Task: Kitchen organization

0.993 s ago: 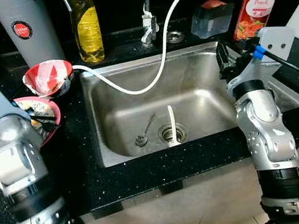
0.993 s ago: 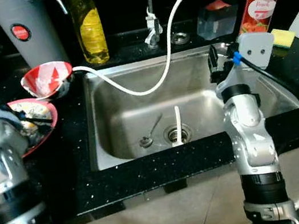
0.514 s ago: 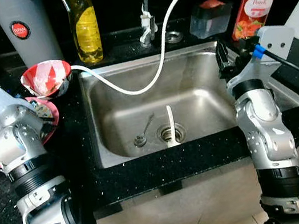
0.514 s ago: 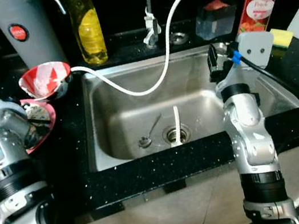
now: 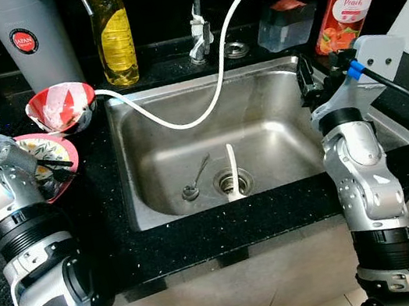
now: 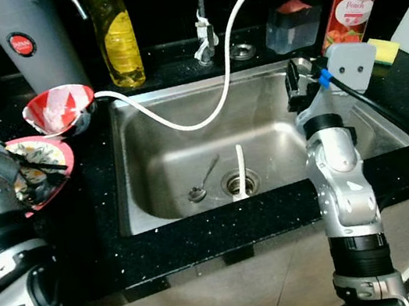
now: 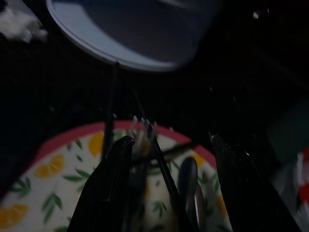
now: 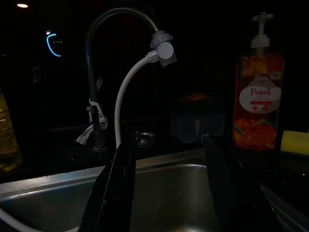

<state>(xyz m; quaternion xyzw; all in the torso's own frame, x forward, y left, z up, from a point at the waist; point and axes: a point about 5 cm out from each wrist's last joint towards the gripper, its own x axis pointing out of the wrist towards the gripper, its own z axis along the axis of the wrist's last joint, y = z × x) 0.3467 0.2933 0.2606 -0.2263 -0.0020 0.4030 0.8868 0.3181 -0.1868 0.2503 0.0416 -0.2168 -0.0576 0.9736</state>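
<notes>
A pink-rimmed plate (image 7: 58, 159) with an orange-slice pattern lies on the black counter left of the sink. It carries a fork (image 7: 142, 133) and dark utensils. My left gripper (image 7: 170, 139) hangs open just above that cutlery, with its fingers on either side of it and nothing gripped. A red and white bowl (image 5: 62, 107) sits behind the plate. In the steel sink (image 5: 279, 124) lie a spoon (image 5: 194, 182) and a white utensil (image 5: 232, 170) by the drain. My right gripper (image 8: 170, 139) is open and empty at the sink's right rim, pointing toward the faucet.
A white hose (image 5: 215, 80) loops from the faucet across the sink to the bowl. Behind stand a grey flask (image 5: 25, 34), a yellow bottle (image 5: 112, 34), a clear container (image 5: 289, 23) and a peach soap dispenser (image 5: 341, 6). A pale round dish (image 7: 135, 34) lies beyond the plate.
My left arm has swung leftward over the plate. The right arm has stayed put. The camera has shifted slightly.
</notes>
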